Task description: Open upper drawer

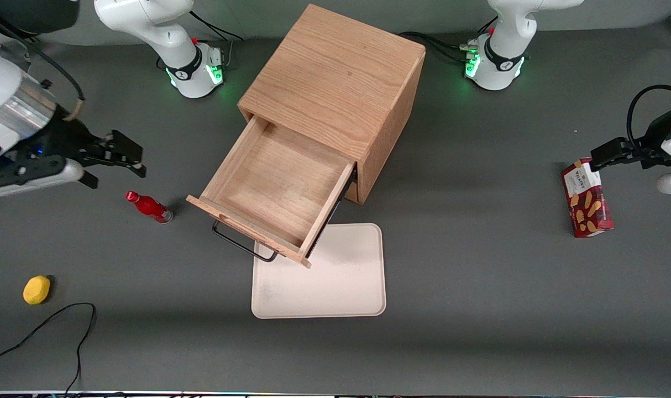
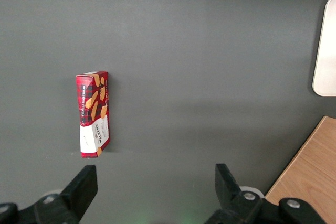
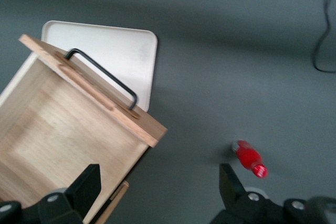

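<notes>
Upper drawer: drawn well out of oak cabinet, box bare, front overhanging cream tray; judged open. Black wire handle at drawer's 6 o'clock, ungripped. Gripper: at drawer's 9 o'clock, well apart, fingers spread, holding nothing; judged backed clear. Red bottle standing at 8 o'clock; yellow ball farther out.

A robotics lab: bench-mounted white arm bases glow green on a grey table
</notes>
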Available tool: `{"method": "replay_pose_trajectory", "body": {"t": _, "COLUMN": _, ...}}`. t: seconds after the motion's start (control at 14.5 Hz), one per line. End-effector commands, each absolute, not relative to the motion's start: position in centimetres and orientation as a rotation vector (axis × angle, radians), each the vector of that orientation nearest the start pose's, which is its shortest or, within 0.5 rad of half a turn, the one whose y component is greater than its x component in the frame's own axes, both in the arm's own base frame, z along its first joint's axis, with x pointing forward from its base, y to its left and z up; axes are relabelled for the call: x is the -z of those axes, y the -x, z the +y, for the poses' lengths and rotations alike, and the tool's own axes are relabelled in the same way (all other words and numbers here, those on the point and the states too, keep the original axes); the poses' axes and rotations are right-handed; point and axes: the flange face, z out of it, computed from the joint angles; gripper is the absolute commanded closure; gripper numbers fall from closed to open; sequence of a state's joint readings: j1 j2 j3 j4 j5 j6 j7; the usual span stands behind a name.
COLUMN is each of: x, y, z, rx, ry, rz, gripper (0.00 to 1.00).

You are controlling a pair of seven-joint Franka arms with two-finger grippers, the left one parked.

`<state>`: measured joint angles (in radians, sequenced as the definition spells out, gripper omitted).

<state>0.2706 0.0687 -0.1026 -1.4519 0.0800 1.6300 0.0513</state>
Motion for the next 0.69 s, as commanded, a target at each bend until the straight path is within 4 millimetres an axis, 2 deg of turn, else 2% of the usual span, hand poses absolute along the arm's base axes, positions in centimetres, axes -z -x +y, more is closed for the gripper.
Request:
{"method": "replay_pose_trajectory", "body": {"t": 0.0, "x": -65.0, "y": -54.8, "z": 8.0, "rx": 0.153, "ry": 3.062, "rz": -0.078, "gripper": 0.00}}
{"method": "replay_pose_trajectory", "body": {"t": 0.14, "x": -64.8, "y": -54.2, "z": 6.6, "rx": 0.145, "ry": 3.066, "rz": -0.052, "gripper": 0.00}}
{"method": "replay_pose_trajectory", "body": {"t": 0.41, "x": -64.2, "y": -54.5, "z": 2.2, "rx": 0.131, "ry": 3.072, "rz": 0.061, "gripper": 0.00}}
{"method": "replay_pose_trajectory", "body": {"t": 0.62, "x": -63.5, "y": -55.0, "z": 0.7, "rx": 0.121, "ry": 3.075, "rz": 0.105, "gripper": 0.00}}
